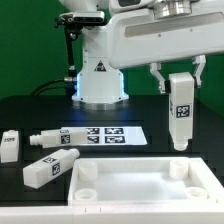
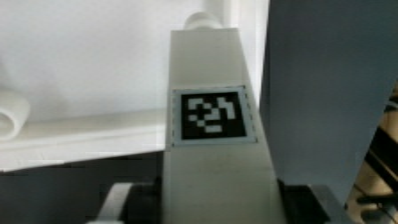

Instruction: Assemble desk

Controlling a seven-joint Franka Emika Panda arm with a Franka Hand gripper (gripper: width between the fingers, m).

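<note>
The white desk top [image 1: 140,181] lies at the front of the black table, rim up, with round sockets in its corners. My gripper [image 1: 180,78] is shut on a white square-section leg [image 1: 180,110] with a marker tag. It holds the leg upright above the top's corner on the exterior view's right. In the wrist view the leg [image 2: 217,110] fills the middle, its end pointing at the top's white surface [image 2: 71,140]. Three more legs lie on the table: one [image 1: 9,144], a second [image 1: 46,138], a third [image 1: 52,166].
The marker board [image 1: 103,135] lies flat behind the desk top. The robot's white base [image 1: 100,80] stands at the back centre. The loose legs sit at the exterior view's left, beside the top.
</note>
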